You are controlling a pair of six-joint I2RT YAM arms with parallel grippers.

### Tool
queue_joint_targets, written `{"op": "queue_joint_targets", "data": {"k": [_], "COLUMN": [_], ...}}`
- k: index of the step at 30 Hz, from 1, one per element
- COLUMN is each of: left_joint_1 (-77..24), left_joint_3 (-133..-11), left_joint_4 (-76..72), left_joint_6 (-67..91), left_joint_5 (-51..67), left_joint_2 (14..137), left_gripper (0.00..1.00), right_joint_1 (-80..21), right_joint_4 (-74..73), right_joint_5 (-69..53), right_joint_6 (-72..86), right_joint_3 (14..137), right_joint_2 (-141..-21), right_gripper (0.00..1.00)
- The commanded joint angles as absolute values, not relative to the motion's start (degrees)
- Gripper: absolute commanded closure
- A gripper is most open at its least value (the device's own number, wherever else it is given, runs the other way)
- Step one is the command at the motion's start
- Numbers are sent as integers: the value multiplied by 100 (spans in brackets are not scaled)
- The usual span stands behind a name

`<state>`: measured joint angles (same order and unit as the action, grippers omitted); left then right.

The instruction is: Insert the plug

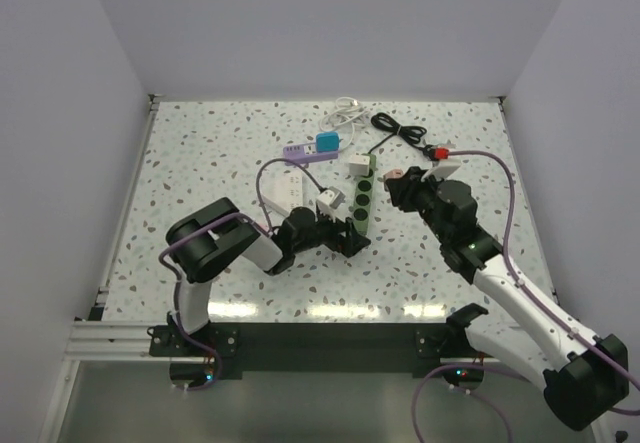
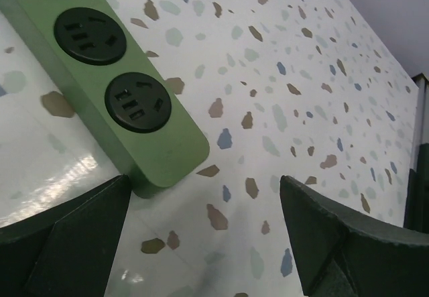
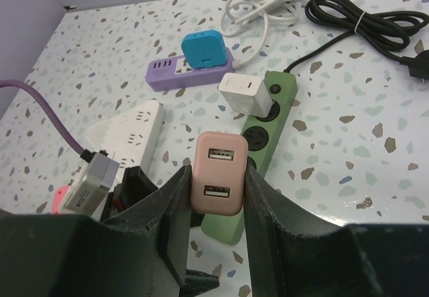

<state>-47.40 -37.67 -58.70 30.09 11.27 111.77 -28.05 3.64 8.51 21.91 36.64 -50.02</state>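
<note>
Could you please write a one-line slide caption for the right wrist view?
Right claw grips a pink dual-USB charger near the green power strip, which has a white adapter plugged in.

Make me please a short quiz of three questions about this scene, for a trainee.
1. True or false: the right jaws hold a pink charger.
2. What sits in the farthest socket of the green strip? A nothing; B a white adapter; C a yellow plug.
3. Fill in: the left jaws, at the green strip's near end, stand ____.

Key: 1 true; 2 B; 3 open.
</note>
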Motion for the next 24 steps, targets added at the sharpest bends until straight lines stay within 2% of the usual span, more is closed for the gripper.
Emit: {"op": "queue_joint_targets", "data": {"k": [1,9,12,15,18,22,24], "left_joint_1": [-5044,-5238,-5212,-5194,-5028,-3976,-3806], "left_joint_3": [-3753,-3947,-3736,-3604,-3420,-2875,-2725], "left_joint_4": [-6388,-6935,-6497,-5156,-4432,-4140,-3817], "left_joint_6": [3410,3428,2876,2104,1619,1845,1750], "left_joint_5": [1652,2100,1759,995,19,-228,-526], "left_joint_2": [11302,11453,10734,9671,8668,7570,7349], "left_gripper": [2,2,2,0,0,0,0], "right_joint_1": [-2795,-2804,-2812,-2821,-2865,-2988,-3023], "right_joint_4": [474,510,615,790,931,1239,1396], "right_joint_5": [1037,1283,1301,1204,1318,1546,1678], "right_joint_6": [2100,2066,2057,2022,1978,1881,1802], "right_joint_3": [3832,3841,3850,3876,3964,4060,4131], "right_joint_2": [-5185,-5502,-5685,-5992,-6257,-6766,-6995], "right_gripper": [100,100,100,100,100,100,100]}}
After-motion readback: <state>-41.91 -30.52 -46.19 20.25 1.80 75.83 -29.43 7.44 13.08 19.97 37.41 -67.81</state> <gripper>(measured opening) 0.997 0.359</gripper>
